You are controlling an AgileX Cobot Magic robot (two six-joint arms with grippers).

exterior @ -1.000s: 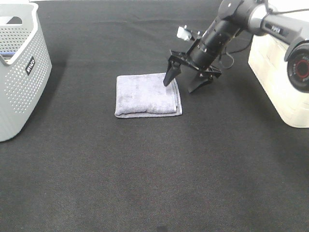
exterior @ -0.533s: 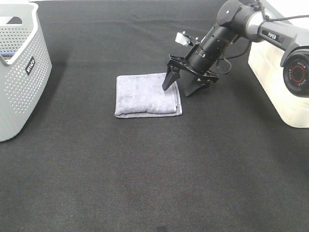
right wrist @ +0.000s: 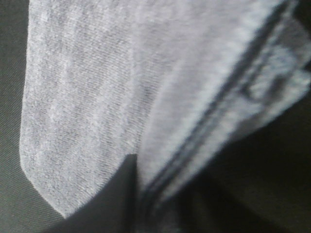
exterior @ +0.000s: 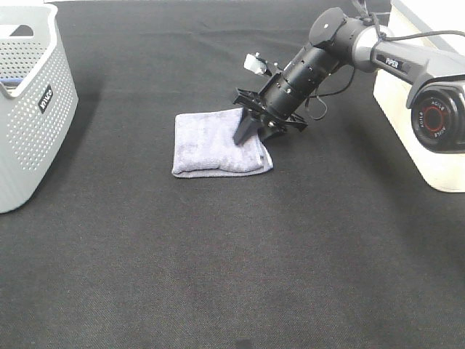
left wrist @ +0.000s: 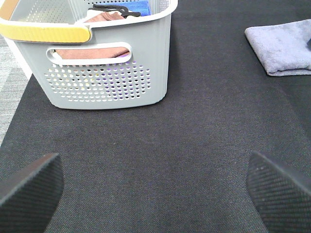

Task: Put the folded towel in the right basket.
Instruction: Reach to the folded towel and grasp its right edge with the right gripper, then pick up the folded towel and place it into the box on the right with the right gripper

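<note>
Okay, grasp step, grip not made yet. Towel (exterior: 214, 142) lies folded flat on the table (exterior: 218, 276), around the middle, well apart from both baskets. Right tool (exterior: 254, 137) straddles the towel's right-hand edge. One finger rests on top of it, the other sits just off the edge, jaws part open, and I see nothing gripped. Right wrist view is only blurry towel layers against a dark finger, so it doesn't settle the pinch.

Next move, I judge: close on all the edge layers, lift clear, carry right. Catching only the top fold could let it fall open.

Left tool (left wrist: 155, 189) hangs wide open and empty, facing the left basket (left wrist: 107, 73). That one holds folded cloths (left wrist: 92, 51), a pinkish one and something blue. Right basket (exterior: 399, 123), I take it, is the cream box at the right edge; its inside is hidden.
</note>
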